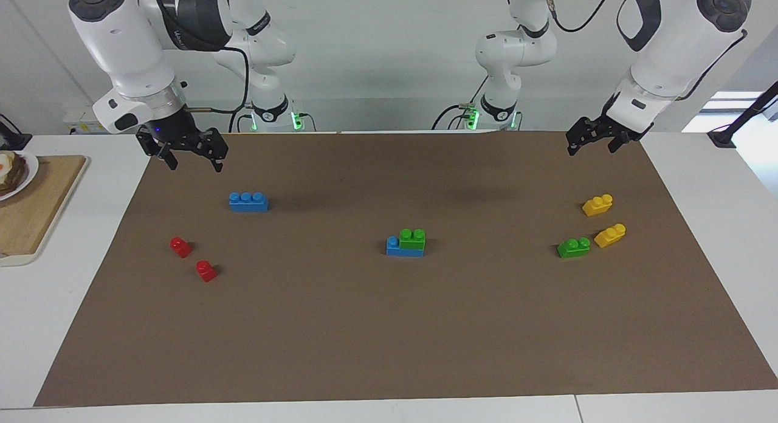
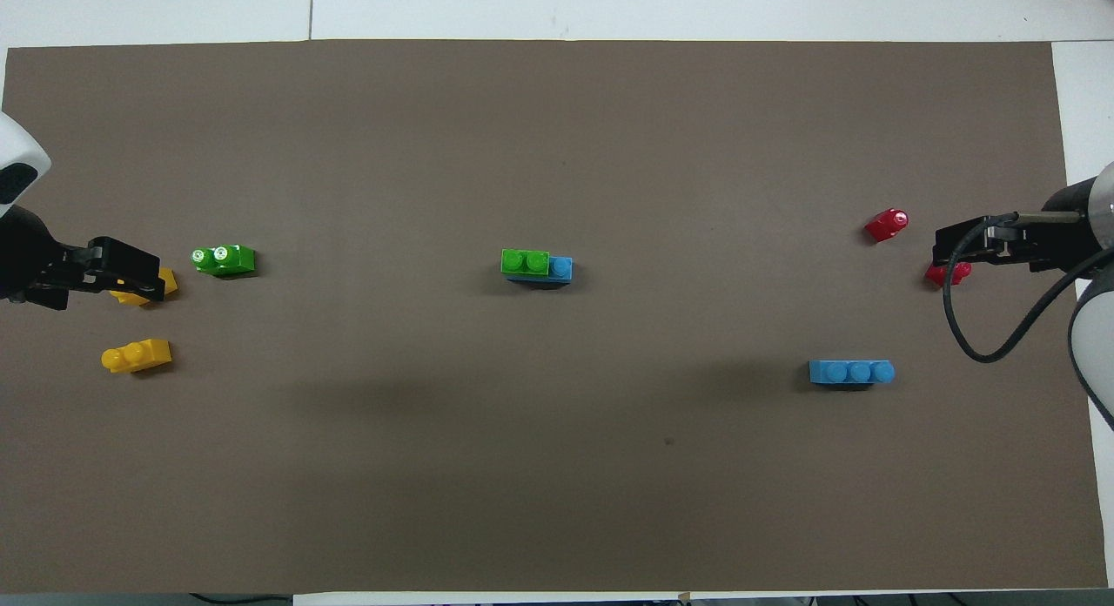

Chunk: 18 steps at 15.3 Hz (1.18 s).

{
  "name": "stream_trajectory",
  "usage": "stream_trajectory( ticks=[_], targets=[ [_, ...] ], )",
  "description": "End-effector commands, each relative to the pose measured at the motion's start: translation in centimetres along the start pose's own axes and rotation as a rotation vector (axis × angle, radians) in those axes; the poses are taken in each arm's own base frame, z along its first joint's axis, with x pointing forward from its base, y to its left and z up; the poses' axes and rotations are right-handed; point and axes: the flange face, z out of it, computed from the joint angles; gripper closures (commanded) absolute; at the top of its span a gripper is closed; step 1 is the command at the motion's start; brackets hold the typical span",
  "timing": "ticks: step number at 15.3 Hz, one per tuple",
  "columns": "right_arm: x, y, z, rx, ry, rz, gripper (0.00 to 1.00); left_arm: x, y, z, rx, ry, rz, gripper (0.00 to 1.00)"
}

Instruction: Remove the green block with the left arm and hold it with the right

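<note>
both arms hang raised at the robots' edge of the brown mat (image 1: 389,350), which covers the tabletop, and neither has gone to work yet. the left gripper (image 1: 598,140) is up over the mat's corner at its own end, holding nothing; how far its fingers are spread i cannot tell. the right gripper (image 1: 189,152) hangs over the mat's other corner with its fingers visibly spread and nothing between them. the landmark is the blue three-stud brick (image 1: 396,248) at the middle of the mat: the green block (image 1: 413,239) is pressed on top of it, covering the studs toward the left arm's end and leaving one blue stud bare at the right arm's end. to do this step well, i judge the right gripper should come down first and pinch the blue brick low by that bare end, so the base stays put while the left gripper takes the green block by its sides and pulls straight up; a tilted pull could drag the pair along. nearer the robots than the landmark, a loose blue brick (image 1: 248,202) lies toward the right arm's end and a yellow brick (image 1: 597,205) toward the left arm's. about level with the landmark lie a second yellow brick (image 1: 610,235), a loose green brick (image 1: 574,247) that could be mistaken for the target, and two red bricks (image 1: 181,247) (image 1: 206,270). none stands in either approach path.
</note>
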Motion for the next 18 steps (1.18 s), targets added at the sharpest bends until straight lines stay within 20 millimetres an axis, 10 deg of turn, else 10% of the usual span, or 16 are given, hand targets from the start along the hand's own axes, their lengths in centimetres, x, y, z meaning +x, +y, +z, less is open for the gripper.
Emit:
stream_trajectory(
  ticks=[1, 18],
  targets=[
    [-0.69, 0.08, -0.04, 0.016, -0.005, 0.001, 0.00, 0.04, -0.12, -0.24, 0.013, 0.012, 0.011, 0.00],
    [-0.63, 0.08, -0.15, 0.016, 0.001, 0.001, 0.00, 0.69, 0.05, -0.42, 0.003, 0.047, -0.043, 0.00]
  ],
)
